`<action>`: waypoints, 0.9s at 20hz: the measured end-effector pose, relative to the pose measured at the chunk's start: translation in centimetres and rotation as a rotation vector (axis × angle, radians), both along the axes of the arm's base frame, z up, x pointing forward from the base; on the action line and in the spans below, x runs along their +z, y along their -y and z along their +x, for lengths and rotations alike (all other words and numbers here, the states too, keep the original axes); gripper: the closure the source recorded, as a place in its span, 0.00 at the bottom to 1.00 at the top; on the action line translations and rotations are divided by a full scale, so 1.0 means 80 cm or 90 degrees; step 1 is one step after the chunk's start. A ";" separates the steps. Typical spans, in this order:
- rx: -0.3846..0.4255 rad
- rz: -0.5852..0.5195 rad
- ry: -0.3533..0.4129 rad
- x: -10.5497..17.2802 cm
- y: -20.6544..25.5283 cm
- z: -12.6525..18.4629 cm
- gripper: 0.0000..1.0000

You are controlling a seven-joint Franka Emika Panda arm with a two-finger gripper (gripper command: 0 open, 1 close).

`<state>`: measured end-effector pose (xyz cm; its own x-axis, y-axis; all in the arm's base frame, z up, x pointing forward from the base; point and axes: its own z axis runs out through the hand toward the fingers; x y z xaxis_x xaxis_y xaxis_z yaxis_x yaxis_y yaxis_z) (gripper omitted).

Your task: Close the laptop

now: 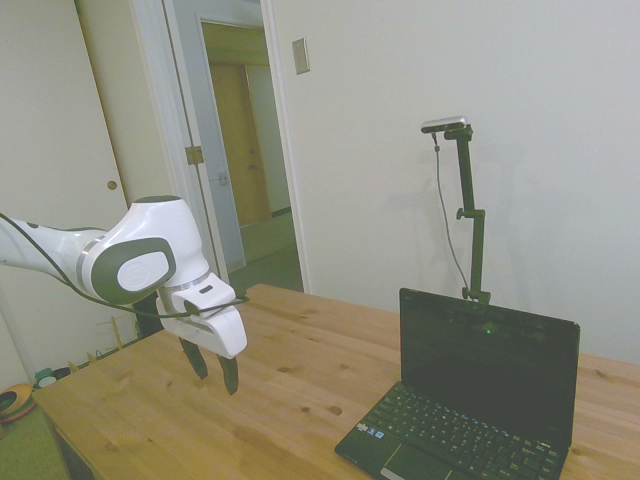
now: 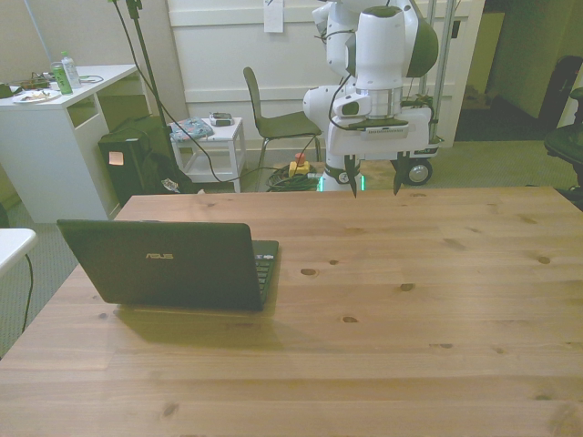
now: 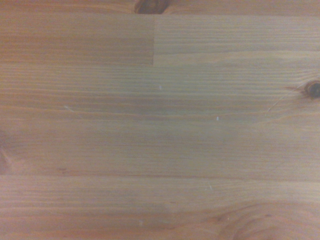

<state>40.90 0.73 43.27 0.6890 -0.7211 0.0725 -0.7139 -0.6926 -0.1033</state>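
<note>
Laptop (image 2: 168,266) open, lower left of front view, lid upright | tool (image 2: 373,179) spread wide, empty, above tabletop (image 2: 437,300), well apart from laptop | closing not started; approach and lid push judged remaining

Soft, even indoor light with a greenish tint; the laptop (image 2: 168,264) casts a faint shadow on the table (image 2: 410,346). The wrist view is slightly blurred
</note>
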 end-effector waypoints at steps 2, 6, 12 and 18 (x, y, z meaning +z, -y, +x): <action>-0.004 0.000 0.001 0.000 0.003 0.000 0.00; -0.080 0.010 0.065 0.026 0.044 0.000 0.00; -0.205 0.025 0.166 0.119 0.151 0.008 0.00; -0.287 0.021 0.200 0.180 0.255 0.060 0.00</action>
